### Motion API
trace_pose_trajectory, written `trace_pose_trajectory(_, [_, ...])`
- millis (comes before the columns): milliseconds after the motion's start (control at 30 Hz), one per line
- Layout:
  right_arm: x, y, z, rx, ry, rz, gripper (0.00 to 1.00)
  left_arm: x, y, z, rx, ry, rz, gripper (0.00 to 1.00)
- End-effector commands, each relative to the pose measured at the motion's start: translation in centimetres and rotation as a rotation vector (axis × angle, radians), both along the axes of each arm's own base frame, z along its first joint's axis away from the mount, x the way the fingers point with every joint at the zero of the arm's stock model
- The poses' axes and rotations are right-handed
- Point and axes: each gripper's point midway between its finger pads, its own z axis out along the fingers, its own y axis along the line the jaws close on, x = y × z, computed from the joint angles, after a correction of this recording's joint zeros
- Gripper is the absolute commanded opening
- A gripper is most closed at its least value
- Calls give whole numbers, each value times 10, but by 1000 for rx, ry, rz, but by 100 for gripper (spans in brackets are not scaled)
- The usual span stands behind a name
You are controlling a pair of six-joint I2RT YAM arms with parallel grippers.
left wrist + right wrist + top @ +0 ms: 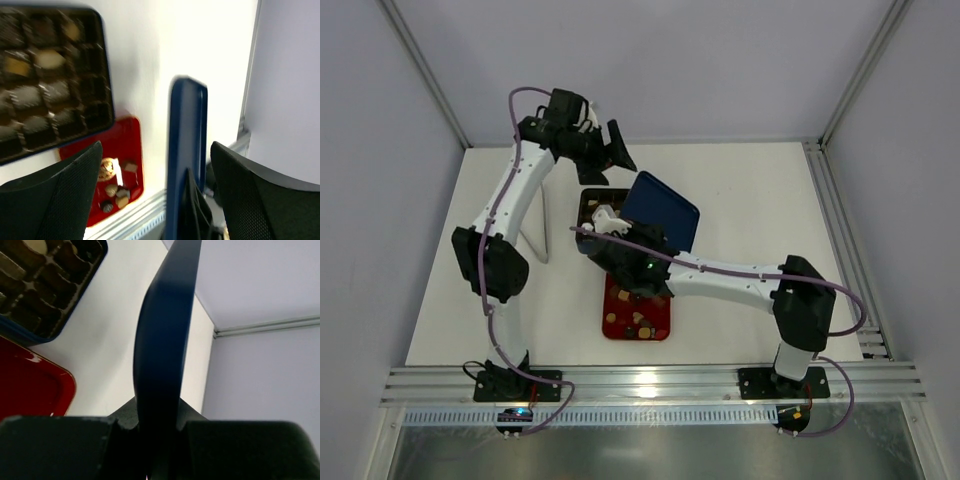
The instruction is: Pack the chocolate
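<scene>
Right gripper (pixel 157 416): pinched narrow on the lower edge of the blue lid (pixel 165 330), pads flat on both faces.
Left gripper (pixel 156 146): spread wide, holding nothing, lifted over the far part of the table (pixel 750 190).
Left fingers (pixel 65 195): dark, mesh-textured pads, well apart, touching neither lid nor box.
Blue lid: stiff and thin, nearly upright and edge-on to both wrist cameras; in the top view tilted up over the right side of the gridded box (pixel 50 75).
Gridded box: dark, with square cells, a few of them filled; picture too blurred to count filled or empty cells.
Chocolate (pixel 112 187): a small loose cluster of dark, tan and cream pieces on the red tray (pixel 127 140); more pieces seated in the box cells.
Red tray: flat and glossy, just beside the near end of the box, toward the arm bases; whether touching the box, cannot tell.
Handling, judged: each piece light and rigid but brittle, with a smooth surface; likely to slip, dent or smear under a hard squeeze; round ones likely to roll on the glossy tray.
Where to take hold, judged: from above, across opposite sides at mid-height, fingertips only, closing gently; best on a piece standing clear of its neighbours.
Risk, judged: raised lid near the cells may crowd a descent.
</scene>
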Motion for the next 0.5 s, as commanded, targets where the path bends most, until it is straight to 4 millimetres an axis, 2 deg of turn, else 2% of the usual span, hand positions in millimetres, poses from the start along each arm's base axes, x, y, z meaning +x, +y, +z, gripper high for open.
trace_pose_trajectory(0, [-10, 3, 51, 219, 42, 29, 4, 40, 57, 56, 18, -186, 227, 86])
trace_pose_trajectory(33, [-13, 12, 49, 263, 101, 76, 4, 50, 82, 65, 16, -211, 293, 86])
trace_pose_trajectory(100, [-11, 17, 58, 349, 165, 106, 4, 60, 108, 78, 18, -253, 371, 85])
trace_pose_trajectory(133, [-14, 30, 55, 436, 243, 154, 4, 58, 119, 90, 16, -282, 401, 84])
trace_pose_trajectory(167, [-13, 38, 62, 510, 289, 187, 4, 61, 138, 94, 32, -297, 449, 84])
trace_pose_trajectory(233, [4, 38, 68, 688, 367, 177, 4, 54, 158, 104, 53, -340, 502, 84])
trace_pose_trajectory(267, [-4, 62, 75, 812, 478, 291, 4, 53, 170, 110, 58, -363, 529, 84])
trace_pose_trajectory(300, [13, 56, 81, 907, 502, 286, 4, 53, 178, 111, 74, -384, 551, 84])
trace_pose_trajectory(333, [16, 63, 84, 1013, 558, 298, 4, 46, 184, 112, 99, -399, 552, 84])
trace_pose_trajectory(367, [10, 83, 95, 1123, 645, 402, 4, 44, 191, 112, 115, -405, 561, 84])
trace_pose_trajectory(433, [29, 82, 100, 1297, 717, 389, 4, 42, 196, 104, 143, -396, 560, 85])
trace_pose_trajectory(467, [34, 94, 103, 1365, 770, 462, 4, 39, 198, 103, 153, -400, 554, 85])
